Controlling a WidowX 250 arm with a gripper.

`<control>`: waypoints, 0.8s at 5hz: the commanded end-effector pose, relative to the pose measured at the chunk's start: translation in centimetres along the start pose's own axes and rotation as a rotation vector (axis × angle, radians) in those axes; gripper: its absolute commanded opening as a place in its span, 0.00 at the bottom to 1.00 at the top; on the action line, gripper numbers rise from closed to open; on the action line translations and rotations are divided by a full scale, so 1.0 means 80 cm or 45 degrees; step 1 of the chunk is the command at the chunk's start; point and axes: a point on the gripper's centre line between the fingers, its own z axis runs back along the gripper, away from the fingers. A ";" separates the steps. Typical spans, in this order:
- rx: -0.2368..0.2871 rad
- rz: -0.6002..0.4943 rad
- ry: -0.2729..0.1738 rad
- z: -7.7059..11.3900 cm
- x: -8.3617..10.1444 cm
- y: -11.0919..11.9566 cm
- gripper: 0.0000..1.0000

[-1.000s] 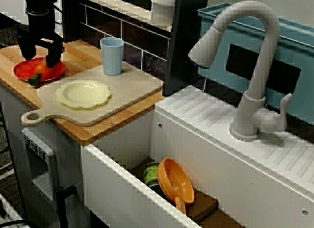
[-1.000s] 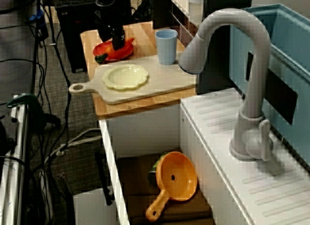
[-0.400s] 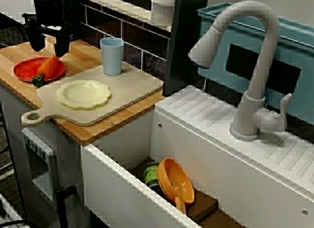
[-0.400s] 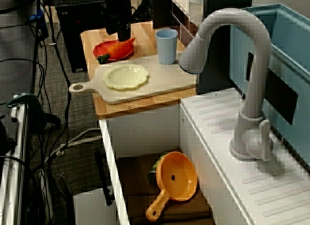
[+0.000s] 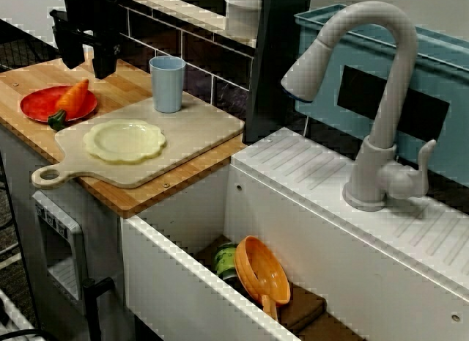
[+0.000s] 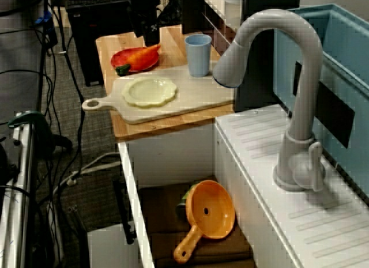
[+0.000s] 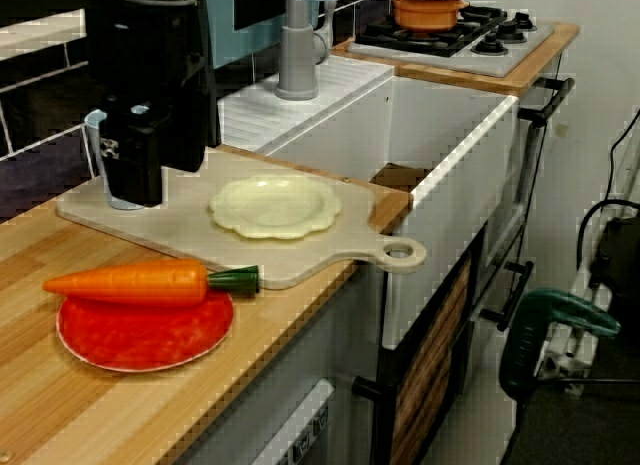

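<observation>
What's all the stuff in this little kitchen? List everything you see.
sink: one, white, front centre
faucet: one, grey, behind the sink
strainer: one, orange, inside the sink
wooden counter: one, light brown, beside the sink
cutting board: one, beige, on the wooden counter
scalloped plate: one, pale yellow, on the cutting board
cup: one, light blue, upright at the board's back edge
red plate: one, red, on the counter's far end
carrot: one, orange with green top, across the red plate
stove: one, grey, past the sink
pot: one, orange, on the stove
gripper: one, black, open and empty, above the counter near the carrot
</observation>
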 end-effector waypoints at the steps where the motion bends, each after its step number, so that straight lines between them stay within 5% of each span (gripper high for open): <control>1: 0.016 -0.182 -0.103 0.033 -0.007 -0.015 1.00; 4: -0.001 -0.306 -0.103 0.038 -0.062 -0.042 1.00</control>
